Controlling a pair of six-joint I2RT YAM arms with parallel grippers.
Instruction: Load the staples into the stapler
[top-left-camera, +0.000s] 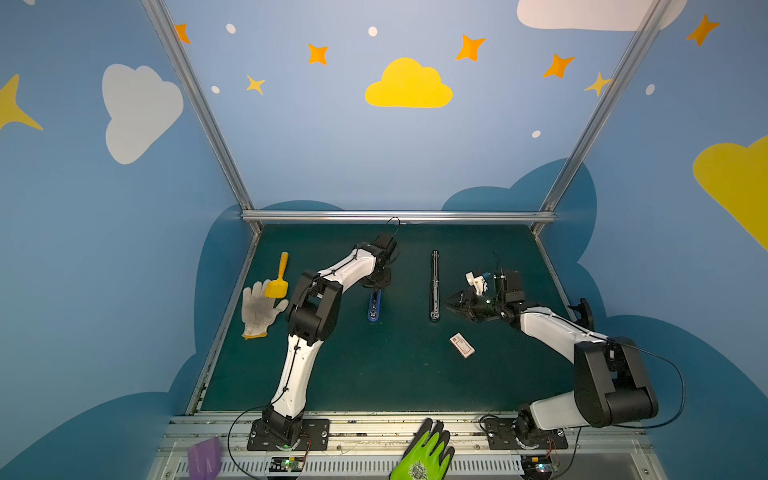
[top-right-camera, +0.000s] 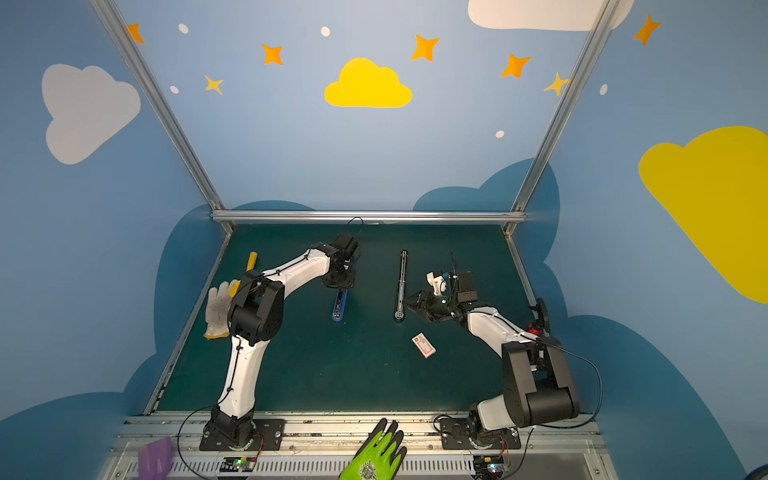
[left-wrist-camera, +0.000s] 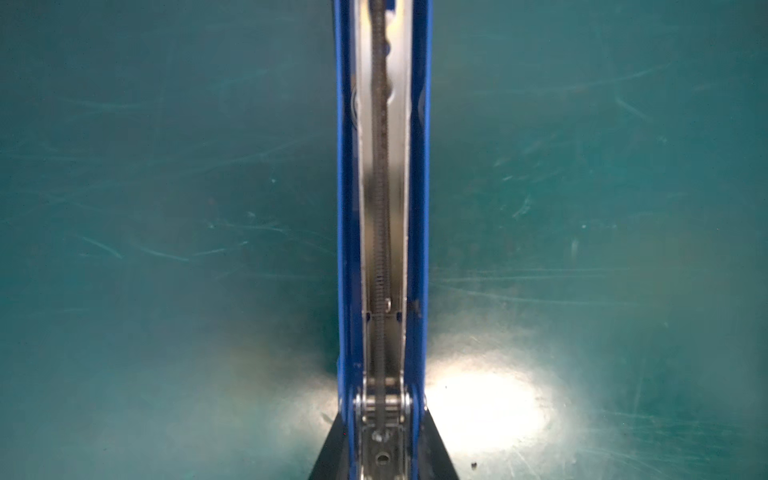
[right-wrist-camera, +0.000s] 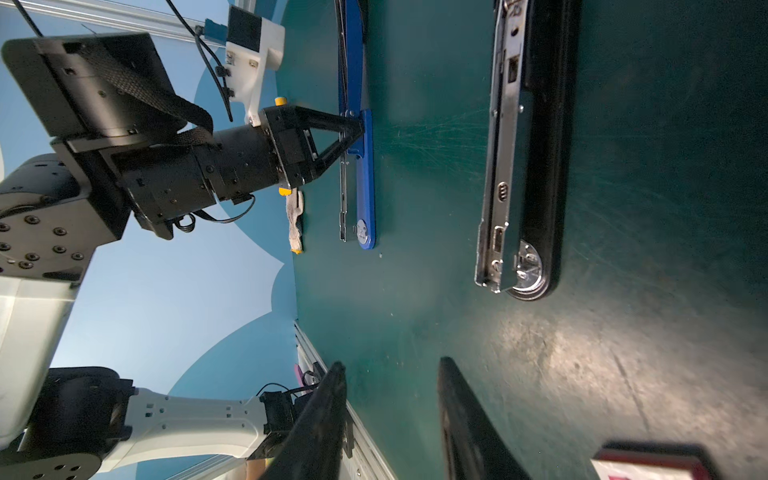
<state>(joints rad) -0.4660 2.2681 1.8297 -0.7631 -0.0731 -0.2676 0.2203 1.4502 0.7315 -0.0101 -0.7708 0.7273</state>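
Observation:
A blue stapler (top-left-camera: 374, 308) (top-right-camera: 339, 308) lies opened out on the green mat, left of centre. My left gripper (left-wrist-camera: 382, 419) (right-wrist-camera: 354, 129) is shut on the blue stapler (left-wrist-camera: 382, 166) (right-wrist-camera: 366, 178) at its hinge, and the metal channel with its spring faces up. A black stapler (top-left-camera: 434, 286) (top-right-camera: 401, 286) (right-wrist-camera: 525, 166) lies opened out at mid-table. My right gripper (top-left-camera: 451, 303) (top-right-camera: 409, 302) (right-wrist-camera: 390, 365) hovers just right of the black stapler's near end, open and holding nothing. The staples are in their small white box on the mat.
The small white box with a red mark (top-left-camera: 462, 345) (top-right-camera: 424, 345) (right-wrist-camera: 648, 465) lies near my right gripper. A white glove (top-left-camera: 259, 309) and yellow scoop (top-left-camera: 279, 278) sit at the left edge. A green glove (top-left-camera: 424, 453) and purple scoop (top-left-camera: 203, 457) rest on the front rail.

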